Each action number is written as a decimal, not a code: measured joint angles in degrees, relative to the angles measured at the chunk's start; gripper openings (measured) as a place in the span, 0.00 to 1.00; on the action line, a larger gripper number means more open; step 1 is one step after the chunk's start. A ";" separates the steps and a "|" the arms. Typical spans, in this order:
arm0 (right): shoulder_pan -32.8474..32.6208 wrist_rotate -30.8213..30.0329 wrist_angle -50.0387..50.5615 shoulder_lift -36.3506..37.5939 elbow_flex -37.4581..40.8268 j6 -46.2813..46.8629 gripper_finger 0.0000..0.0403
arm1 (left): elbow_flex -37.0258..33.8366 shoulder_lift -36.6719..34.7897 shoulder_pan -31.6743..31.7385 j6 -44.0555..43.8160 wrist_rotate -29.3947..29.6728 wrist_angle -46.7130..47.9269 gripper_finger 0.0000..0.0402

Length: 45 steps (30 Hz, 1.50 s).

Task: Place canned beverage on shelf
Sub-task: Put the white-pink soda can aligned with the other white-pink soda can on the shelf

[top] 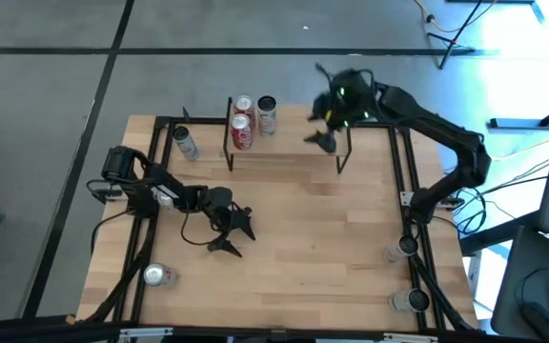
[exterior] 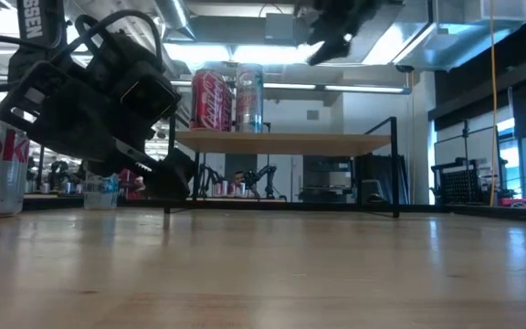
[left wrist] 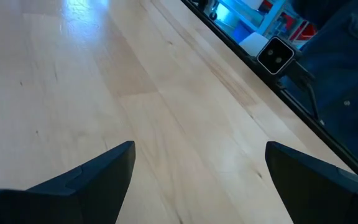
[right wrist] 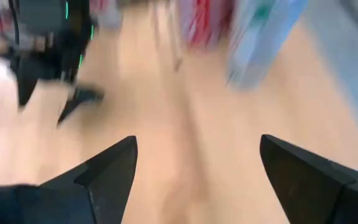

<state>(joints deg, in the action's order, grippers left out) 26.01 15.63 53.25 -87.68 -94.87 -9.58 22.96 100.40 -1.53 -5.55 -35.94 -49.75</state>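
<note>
Three cans stand upright at the left end of the shelf, two red and one silver, close together; the right claw hangs above the shelf's right part, wide open and empty; the left claw sits low over the bare worktop, wide open, holding nothing; other cans stand on the worktop, one beside the shelf, one near the front left.

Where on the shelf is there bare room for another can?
The shelf is crowded at its left end, where three cans cluster. Its middle and right plank are bare, up to the right pincer, open above the right end. The left pincer, open, waits mid-table.
</note>
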 joint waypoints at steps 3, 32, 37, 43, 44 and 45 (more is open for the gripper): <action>-5.79 -4.60 8.61 0.76 0.03 5.74 0.80 | 0.09 0.00 -1.68 0.19 1.99 -1.47 0.88; -59.07 -23.42 32.33 25.11 29.61 90.12 0.80 | 13.22 0.17 -23.11 -4.53 38.64 5.64 0.88; -64.74 -21.09 34.60 24.47 31.79 100.04 0.80 | 13.24 0.17 -24.56 -5.01 40.89 5.08 0.88; -69.15 -19.68 34.32 24.44 32.85 106.71 0.80 | 13.35 0.20 -26.22 -7.86 43.02 5.06 0.88; -70.04 -19.49 34.29 24.44 32.85 107.72 0.80 | 13.35 0.20 -26.54 -8.08 43.24 5.04 0.88; -70.79 -19.49 34.33 24.44 32.85 108.80 0.80 | 13.35 0.20 -26.93 -8.62 43.73 5.05 0.88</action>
<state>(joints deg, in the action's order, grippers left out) -44.78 -3.85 87.58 -63.24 -62.02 99.22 36.32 100.60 -28.46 -14.17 7.79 -44.70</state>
